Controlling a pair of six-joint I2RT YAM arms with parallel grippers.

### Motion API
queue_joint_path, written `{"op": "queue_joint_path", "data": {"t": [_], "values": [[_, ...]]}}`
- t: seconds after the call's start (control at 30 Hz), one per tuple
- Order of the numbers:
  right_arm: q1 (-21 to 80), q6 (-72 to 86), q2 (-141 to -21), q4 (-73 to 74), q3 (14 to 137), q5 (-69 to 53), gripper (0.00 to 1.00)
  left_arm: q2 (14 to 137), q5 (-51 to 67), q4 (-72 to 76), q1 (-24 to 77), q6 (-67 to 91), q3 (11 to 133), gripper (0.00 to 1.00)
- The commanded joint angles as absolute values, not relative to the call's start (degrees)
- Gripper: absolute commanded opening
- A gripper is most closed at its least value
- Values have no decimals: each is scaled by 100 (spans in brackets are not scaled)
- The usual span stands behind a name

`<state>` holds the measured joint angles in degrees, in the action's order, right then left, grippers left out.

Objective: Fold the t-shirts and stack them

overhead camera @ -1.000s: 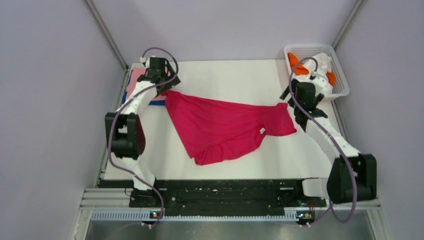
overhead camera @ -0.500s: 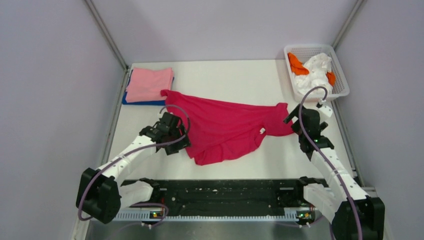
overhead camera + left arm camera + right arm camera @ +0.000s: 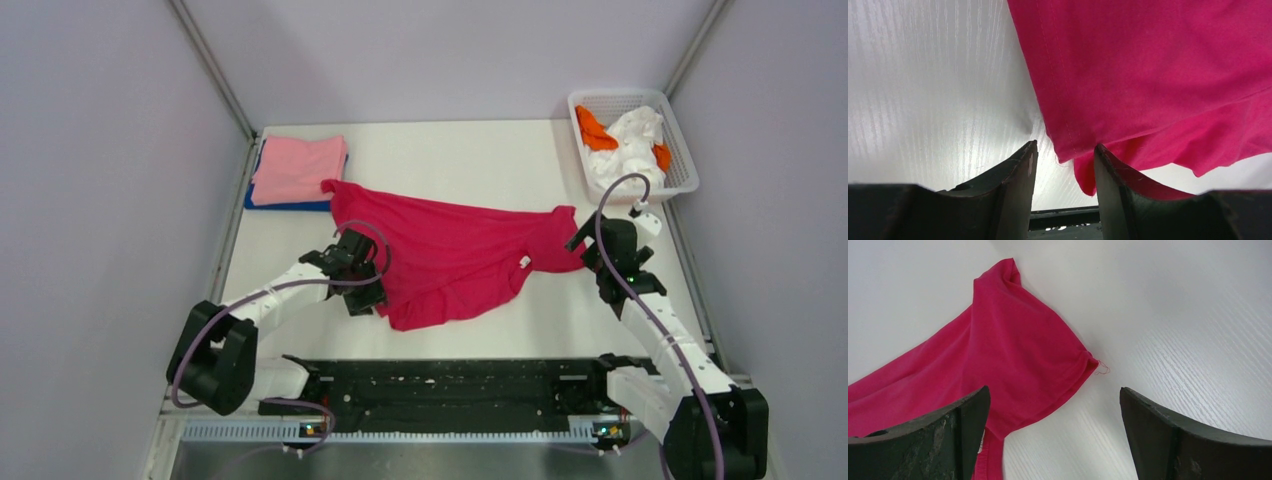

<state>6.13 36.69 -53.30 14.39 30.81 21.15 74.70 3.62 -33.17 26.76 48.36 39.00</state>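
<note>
Crimson shirt (image 3: 450, 255), crumpled: I see left gripper (image 3: 1064, 146) slightly spread at its 8 o'clock hem, right gripper (image 3: 1054, 392) spread wide at 3 o'clock.

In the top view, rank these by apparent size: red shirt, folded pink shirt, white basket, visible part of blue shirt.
1. red shirt
2. white basket
3. folded pink shirt
4. blue shirt, only an edge showing beneath the pink one
</note>
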Motion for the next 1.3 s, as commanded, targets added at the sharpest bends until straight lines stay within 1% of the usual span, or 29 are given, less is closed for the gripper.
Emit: {"op": "queue_joint_path", "data": {"t": [0.0, 0.17, 0.27, 0.33, 0.43, 0.47, 0.5, 0.53, 0.77, 0.87, 1.0, 1.07, 1.17, 1.27], "values": [[571, 3670, -5360, 1389, 3206, 2187, 99, 7645, 313, -3115, 2702, 4898, 4020, 50], [571, 3673, -5425, 1400, 3216, 2248, 99, 7864, 508, -3041, 2762, 4896, 4052, 49], [568, 3668, -5457, 1398, 3211, 2269, 99, 7964, 494, -3041, 2863, 4936, 4061, 46], [569, 3669, -5472, 1406, 3210, 2284, 99, 8068, 416, -3048, 2918, 4952, 4102, 41], [569, 3664, -5474, 1414, 3213, 2313, 99, 8211, 200, -3120, 2931, 4999, 4209, 27], [567, 3661, -5475, 1415, 3211, 2333, 99, 8249, 116, -3152, 2928, 5008, 4256, 19], [571, 3643, -5483, 1415, 3211, 2349, 99, 8279, 68, -3214, 2935, 5018, 4311, 8], [570, 3637, -5494, 1419, 3204, 2361, 99, 8289, -144, -3315, 2932, 5035, 4382, 0], [567, 3838, -5937, 1572, 3192, 2335, 97, 7714, -542, -3661, 2931, 4868, 4716, 0], [524, 3881, -6372, 1544, 3301, 2172, 93, 7408, -671, -3784, 2935, 4806, 4902, 0], [478, 3795, -7007, 1245, 3551, 2082, 80, 7157, -801, -3831, 2932, 4680, 5095, 0], [419, 3762, -7317, 1017, 3640, 1967, 70, 7096, -877, -3809, 2926, 4656, 5167, 0], [292, 3649, -7804, 862, 3861, 1744, 61, 7030, -904, -3759, 2927, 4617, 5219, 0], [260, 3609, -8161, 817, 4011, 1731, 59, 7030, -933, -3707, 2927, 4575, 5221, 0]]}}
